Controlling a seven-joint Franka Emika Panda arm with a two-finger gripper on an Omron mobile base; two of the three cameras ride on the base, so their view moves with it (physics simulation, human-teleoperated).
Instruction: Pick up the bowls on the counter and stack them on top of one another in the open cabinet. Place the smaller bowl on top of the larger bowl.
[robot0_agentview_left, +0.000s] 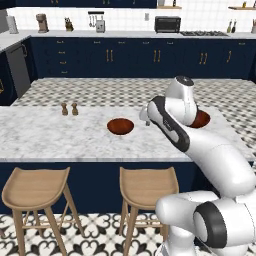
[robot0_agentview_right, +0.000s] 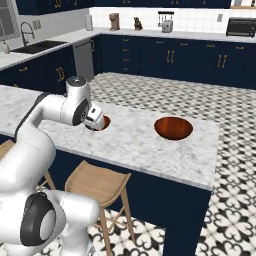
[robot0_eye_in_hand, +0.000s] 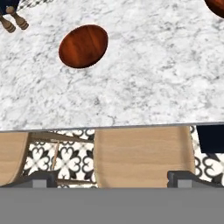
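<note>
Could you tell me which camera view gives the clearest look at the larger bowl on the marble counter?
The right base view shows the larger bowl best: whole, unobstructed, its dark inside visible. In the left base view the arm hides most of it, leaving a sliver. The hand view catches an edge at the top right corner.

A: What colours are showing on the counter (robot0_agentview_left: 60, 137)?
B: It is showing white-grey veined marble over a dark navy base. The smaller bowl (robot0_agentview_left: 120, 126) is gleaming glossy reddish-brown with a darker inside, and the larger bowl (robot0_agentview_right: 173, 128) is wearing the same reddish-brown.
A: And the two shakers (robot0_agentview_left: 69, 109)?
B: They are looking brown, with paler tops.
A: The stools (robot0_agentview_left: 36, 186)?
B: They are showing light wood grain. The floor (robot0_agentview_right: 225, 210) is carrying a black-and-white ornamental tile pattern.
A: The arm (robot0_agentview_right: 45, 130)?
B: It is shining white with dark joints. The cabinets behind (robot0_agentview_left: 135, 57) are showing navy with brass handles.
</note>
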